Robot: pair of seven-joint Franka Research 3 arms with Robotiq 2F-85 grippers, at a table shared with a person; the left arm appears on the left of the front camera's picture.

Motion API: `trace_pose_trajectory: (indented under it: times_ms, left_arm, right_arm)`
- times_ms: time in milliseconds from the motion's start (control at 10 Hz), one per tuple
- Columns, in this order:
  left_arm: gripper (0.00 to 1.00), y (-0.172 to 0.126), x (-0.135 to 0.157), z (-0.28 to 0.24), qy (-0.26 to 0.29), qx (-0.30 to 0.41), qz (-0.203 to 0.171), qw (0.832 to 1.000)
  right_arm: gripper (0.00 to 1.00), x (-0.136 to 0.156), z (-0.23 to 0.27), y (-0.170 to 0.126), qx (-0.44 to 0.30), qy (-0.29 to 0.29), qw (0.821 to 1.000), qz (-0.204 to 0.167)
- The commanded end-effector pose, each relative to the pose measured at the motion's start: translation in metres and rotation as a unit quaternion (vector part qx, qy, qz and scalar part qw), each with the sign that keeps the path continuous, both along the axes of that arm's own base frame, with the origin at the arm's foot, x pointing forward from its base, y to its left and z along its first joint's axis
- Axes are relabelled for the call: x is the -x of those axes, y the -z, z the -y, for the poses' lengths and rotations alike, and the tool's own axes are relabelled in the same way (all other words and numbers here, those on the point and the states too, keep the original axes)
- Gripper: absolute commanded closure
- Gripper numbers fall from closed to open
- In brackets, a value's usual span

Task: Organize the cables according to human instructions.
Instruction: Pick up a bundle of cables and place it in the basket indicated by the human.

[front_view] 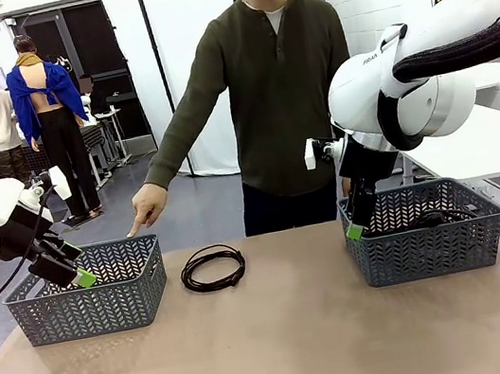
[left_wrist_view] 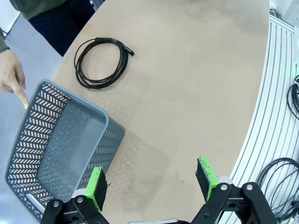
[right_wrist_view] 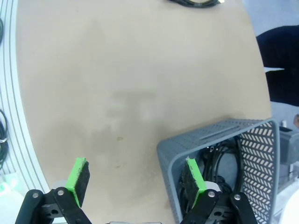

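Near edge of the counter (front_view: 286,344) bare. Left gripper (left_wrist_view: 152,186) high over the left end of the left basket (front_view: 90,291), jaws wide apart, nothing between them; right gripper (right_wrist_view: 135,179) at the near left corner of the right basket (front_view: 425,230), jaws likewise apart and empty, one pad over the basket's rim.

Step in hand, by the look of it: waiting on the instruction, one cable (front_view: 213,267) not yet sorted. Coil flat on the counter between the two baskets, nearer the left one, touching neither. Other cables (right_wrist_view: 222,158) already piled in the right basket; left basket empty inside.

Farther off, the person's hand (front_view: 148,207) pointing down at the far rim of the left basket, so probably the coil's destination. Next move likely: reach to the coil, pinch one side of the loop, lift clear of the basket wall, drop inside.

In the way: the basket's own wall, and the pointing finger close over the rim. Thin cord flat on the counter, likely awkward to pinch.
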State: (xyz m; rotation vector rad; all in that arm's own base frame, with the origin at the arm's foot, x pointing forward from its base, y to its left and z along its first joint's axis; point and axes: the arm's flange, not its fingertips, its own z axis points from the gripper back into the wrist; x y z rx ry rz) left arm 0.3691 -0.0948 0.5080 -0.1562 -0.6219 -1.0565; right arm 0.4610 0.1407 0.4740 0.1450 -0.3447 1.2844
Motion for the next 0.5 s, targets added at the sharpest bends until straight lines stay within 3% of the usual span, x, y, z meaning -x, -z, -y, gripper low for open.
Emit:
trace_pose_trajectory:
  times_ms: [0,400]
  left_arm:
    - [0.0,0.0005,-0.0013,-0.0025,0.007,0.008,-0.002,1.0]
    - [0.0,0.0005,-0.0013,-0.0025,0.007,0.008,-0.002,1.0]
  right_arm:
    - [0.0,0.0001,-0.0002,0.0003,0.001,0.003,1.0,0.0]
    - [0.0,0.0001,-0.0002,0.0003,0.001,0.003,1.0,0.0]
